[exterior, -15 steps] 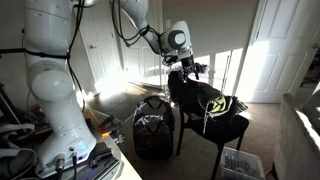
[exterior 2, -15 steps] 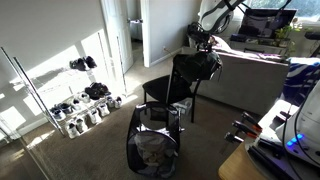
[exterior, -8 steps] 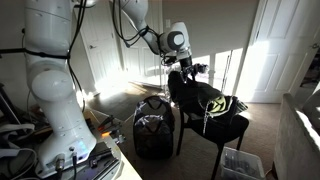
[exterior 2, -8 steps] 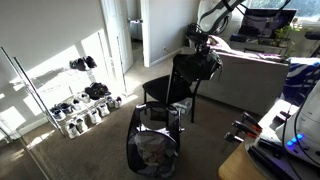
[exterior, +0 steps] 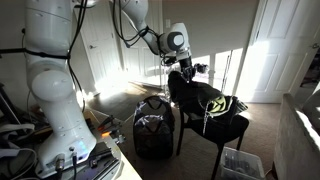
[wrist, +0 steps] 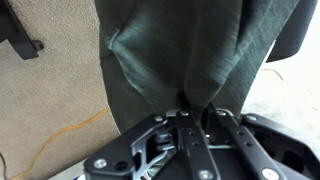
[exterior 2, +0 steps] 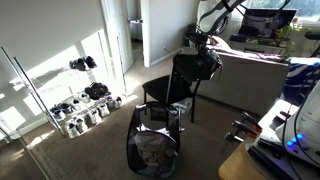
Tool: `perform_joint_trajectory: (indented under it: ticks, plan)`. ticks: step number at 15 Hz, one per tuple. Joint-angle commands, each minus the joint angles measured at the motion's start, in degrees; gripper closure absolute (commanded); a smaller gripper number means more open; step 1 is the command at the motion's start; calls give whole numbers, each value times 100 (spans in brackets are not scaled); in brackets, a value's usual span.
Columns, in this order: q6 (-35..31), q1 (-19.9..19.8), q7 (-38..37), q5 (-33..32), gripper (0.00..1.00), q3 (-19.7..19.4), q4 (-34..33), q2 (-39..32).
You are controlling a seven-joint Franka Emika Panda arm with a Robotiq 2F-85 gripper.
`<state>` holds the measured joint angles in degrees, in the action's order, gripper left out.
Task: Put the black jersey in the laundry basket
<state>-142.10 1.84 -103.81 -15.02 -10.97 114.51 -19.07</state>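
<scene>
Jersey pinched by the end effector at the chair back.
In all three views, the end effector (wrist: 183, 102) is seen pressed onto a fold of the jersey (wrist: 170, 50). Only in both exterior views are the chair (exterior: 222, 128) carrying the jersey and the basket (exterior: 153, 125) on the floor near it shown.

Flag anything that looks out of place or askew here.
The black jersey is out of place: it lies bunched and lopsided over the black chair, beside the laundry basket rather than in it. The gripper pinches its fabric. Nothing else stands out.
</scene>
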Motion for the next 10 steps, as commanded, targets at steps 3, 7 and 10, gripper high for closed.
perform_joint_trajectory:
  ticks: [3, 7, 10]
  plan:
    - [-52, -14, 205, 26, 96, 26, 15, 15]
    - [-69, -27, 364, 46, 96, 53, 28, 25]
    - [-323, -26, 606, 4, 96, 79, 103, 92]
